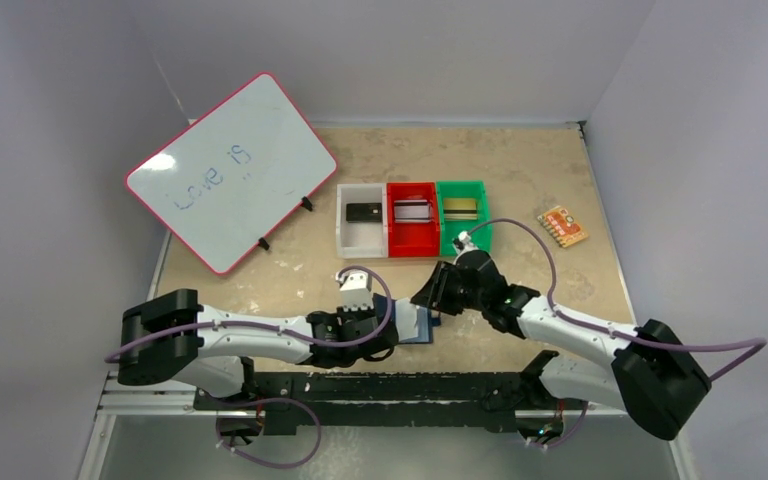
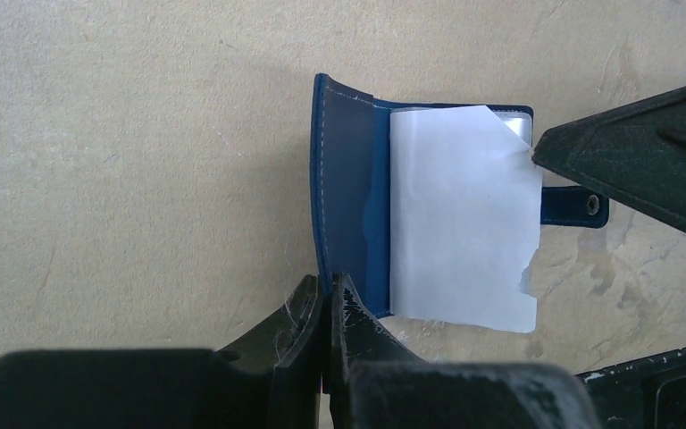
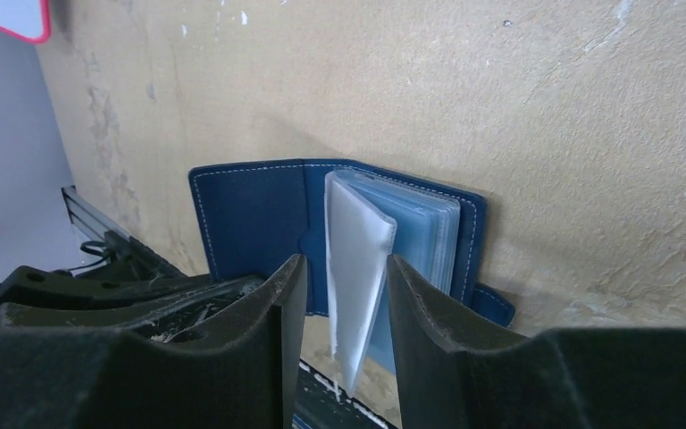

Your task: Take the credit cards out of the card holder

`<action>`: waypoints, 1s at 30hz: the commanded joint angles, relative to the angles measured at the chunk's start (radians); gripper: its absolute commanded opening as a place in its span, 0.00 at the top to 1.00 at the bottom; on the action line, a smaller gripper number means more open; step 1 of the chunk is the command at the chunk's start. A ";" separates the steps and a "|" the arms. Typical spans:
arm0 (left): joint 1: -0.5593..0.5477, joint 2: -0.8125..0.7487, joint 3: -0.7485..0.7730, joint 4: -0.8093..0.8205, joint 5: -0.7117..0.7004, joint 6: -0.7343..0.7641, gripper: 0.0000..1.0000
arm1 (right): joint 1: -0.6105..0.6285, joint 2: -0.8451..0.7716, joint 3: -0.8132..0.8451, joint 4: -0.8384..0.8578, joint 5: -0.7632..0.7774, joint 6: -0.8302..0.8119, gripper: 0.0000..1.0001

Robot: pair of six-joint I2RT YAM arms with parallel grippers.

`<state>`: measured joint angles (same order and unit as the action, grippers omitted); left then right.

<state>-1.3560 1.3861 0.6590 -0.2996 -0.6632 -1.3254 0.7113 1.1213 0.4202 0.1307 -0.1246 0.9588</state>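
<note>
The navy card holder [image 2: 348, 170] lies open on the table between the two arms [image 1: 424, 326]. My left gripper [image 2: 329, 288] is shut on the near edge of its left cover. A white plastic sleeve [image 3: 357, 250] stands up from the stack of clear sleeves [image 3: 424, 232]. It rises between the fingers of my right gripper [image 3: 347, 268], which is open, with a gap on the left side. In the left wrist view the sleeve [image 2: 460, 214] looks blank and a right fingertip [image 2: 589, 152] is at its edge. No credit cards show inside the holder.
White [image 1: 344, 238], red [image 1: 394, 245] and green [image 1: 482, 238] bins stand side by side behind the holder, a card in each. A tilted whiteboard [image 1: 230, 170] is at the back left. An orange patterned piece [image 1: 562, 226] lies at the right.
</note>
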 commanded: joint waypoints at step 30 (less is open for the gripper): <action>0.056 -0.183 -0.167 0.085 -0.007 0.009 0.68 | 0.046 0.193 0.033 0.430 -0.268 -0.024 0.48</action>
<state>-1.3426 1.2659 0.5381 -0.2649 -0.6670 -1.3422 0.7368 1.3472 0.4129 0.4480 -0.3847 0.9260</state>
